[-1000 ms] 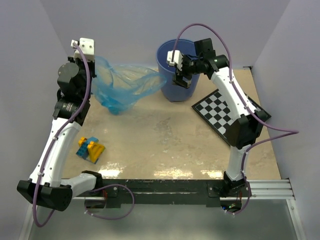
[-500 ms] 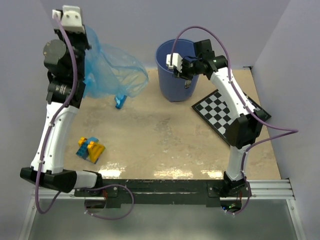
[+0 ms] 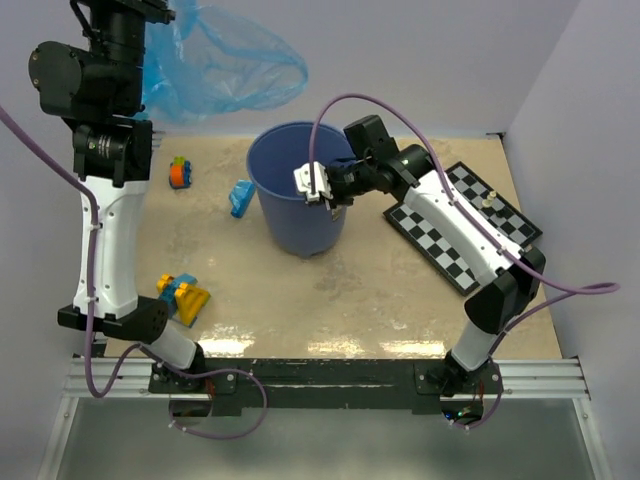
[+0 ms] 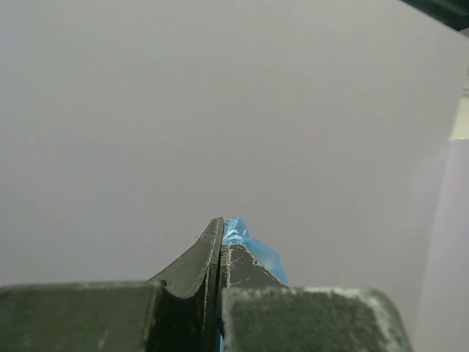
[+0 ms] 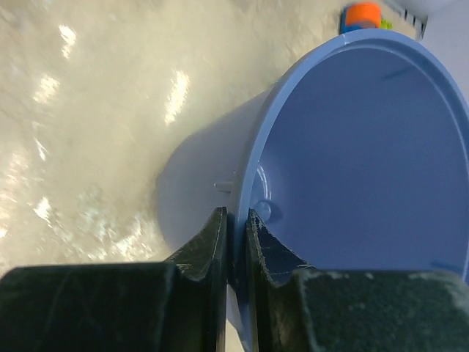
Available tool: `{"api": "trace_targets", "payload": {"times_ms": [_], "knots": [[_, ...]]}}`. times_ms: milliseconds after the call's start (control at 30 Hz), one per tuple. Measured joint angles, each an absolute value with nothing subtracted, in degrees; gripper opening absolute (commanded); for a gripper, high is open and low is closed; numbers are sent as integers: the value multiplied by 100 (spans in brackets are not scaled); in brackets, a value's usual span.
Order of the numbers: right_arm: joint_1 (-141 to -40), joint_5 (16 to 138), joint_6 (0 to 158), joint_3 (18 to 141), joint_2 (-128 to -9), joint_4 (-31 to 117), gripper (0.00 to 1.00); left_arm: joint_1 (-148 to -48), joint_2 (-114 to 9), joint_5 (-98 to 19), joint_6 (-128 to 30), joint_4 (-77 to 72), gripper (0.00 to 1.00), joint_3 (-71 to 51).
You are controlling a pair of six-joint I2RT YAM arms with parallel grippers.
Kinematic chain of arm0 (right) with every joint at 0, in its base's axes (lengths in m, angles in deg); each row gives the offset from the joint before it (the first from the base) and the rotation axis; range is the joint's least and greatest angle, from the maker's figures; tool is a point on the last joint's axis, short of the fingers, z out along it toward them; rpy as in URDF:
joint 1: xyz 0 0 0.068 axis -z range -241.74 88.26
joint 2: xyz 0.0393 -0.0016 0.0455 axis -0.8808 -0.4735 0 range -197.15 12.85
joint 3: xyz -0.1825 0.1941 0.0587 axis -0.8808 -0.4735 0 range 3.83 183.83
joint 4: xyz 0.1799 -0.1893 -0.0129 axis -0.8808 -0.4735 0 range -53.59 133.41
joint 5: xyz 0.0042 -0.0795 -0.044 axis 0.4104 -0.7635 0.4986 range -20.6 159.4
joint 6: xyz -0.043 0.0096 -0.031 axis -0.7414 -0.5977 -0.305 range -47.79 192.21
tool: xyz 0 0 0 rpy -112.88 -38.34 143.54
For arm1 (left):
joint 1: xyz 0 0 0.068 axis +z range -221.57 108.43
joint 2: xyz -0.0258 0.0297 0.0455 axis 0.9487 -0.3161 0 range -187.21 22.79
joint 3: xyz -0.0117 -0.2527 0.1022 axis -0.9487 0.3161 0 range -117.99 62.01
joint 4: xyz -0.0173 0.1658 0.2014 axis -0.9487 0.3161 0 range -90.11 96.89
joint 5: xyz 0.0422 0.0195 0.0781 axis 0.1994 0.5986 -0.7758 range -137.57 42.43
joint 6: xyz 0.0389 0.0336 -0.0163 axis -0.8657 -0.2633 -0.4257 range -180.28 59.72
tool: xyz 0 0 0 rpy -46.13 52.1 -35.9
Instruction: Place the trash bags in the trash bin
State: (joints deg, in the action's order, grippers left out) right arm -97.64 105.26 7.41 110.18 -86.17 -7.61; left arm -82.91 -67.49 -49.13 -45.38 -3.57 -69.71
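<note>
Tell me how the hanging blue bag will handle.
The trash bag hangs billowed and crumpled from the left gripper, so likely floppy. Its thin, see-through film suggests it is very light and may drift rather than drop. Shiny film could slip.

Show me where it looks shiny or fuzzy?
Top view: white glare along the near edge of the beige tabletop. Right wrist view: bright patches beside the round blue plastic bucket; the small orange toy is blurry. Left wrist view: no glare.

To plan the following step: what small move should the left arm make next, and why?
Probably swing the left tool toward the trash bin, bringing the trash bag above its opening. The bag hangs clamped high, left of the bin; the right tool grips the rim.
</note>
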Motion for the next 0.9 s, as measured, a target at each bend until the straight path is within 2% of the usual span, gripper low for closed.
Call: {"api": "trace_targets", "payload": {"times_ms": [67,100,167,200,233,533,700,900], "knots": [[-9856,10687,872,11018,-8512,-803,8,-8330,-6826,-4618,-4193,-418,0,-6999],[-9867,10714,912,11018,-8477,-811,11,-8341,-6859,-4489,-4011,-420,0,-6999],[-9852,10744,973,10946,-8379,-805,29,-8374,-6883,-4325,-3646,-392,0,-6916],[-9841,10722,988,10847,-8311,-792,43,-8387,-6868,-4273,-3467,-379,0,-6824],[-9834,10681,977,10758,-8252,-781,50,-8398,-6826,-4218,-3273,-366,0,-6687],[-9806,10268,1574,10290,-7354,-68,76,-8699,-6697,-3842,-2276,-73,0,-6269],[-9537,9459,2444,10303,-6475,753,76,-8988,-6990,-3838,-2164,-272,0,-6763],[-7135,8904,4061,10502,-6285,1818,77,-9447,-7377,-3858,-2070,-521,0,-6914]]}}
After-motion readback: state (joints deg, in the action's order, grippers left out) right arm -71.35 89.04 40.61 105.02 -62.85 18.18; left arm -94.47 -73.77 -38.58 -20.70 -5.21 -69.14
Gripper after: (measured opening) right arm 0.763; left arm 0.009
